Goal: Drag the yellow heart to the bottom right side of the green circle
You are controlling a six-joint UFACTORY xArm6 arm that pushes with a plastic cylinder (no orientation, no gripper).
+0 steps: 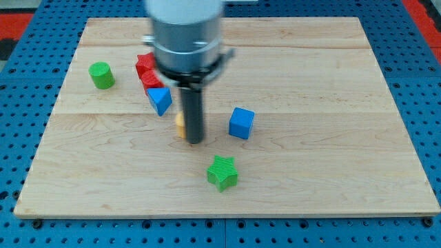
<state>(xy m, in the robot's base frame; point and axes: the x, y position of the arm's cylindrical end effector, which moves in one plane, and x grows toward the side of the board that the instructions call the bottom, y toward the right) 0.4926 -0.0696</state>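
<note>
The green circle (102,75), a short cylinder, stands at the upper left of the wooden board (324,158). Only a sliver of a yellow block (179,125) shows, just left of my rod near the board's middle; its shape cannot be made out. My tip (195,142) rests on the board, touching or almost touching the yellow block's right side. The rod hides most of that block. The green circle lies well to the upper left of my tip.
A blue triangular block (160,99) sits just up-left of the yellow block. Red blocks (146,69) lie above it, partly behind the arm. A blue cube (242,122) is right of the rod. A green star (222,172) lies below it.
</note>
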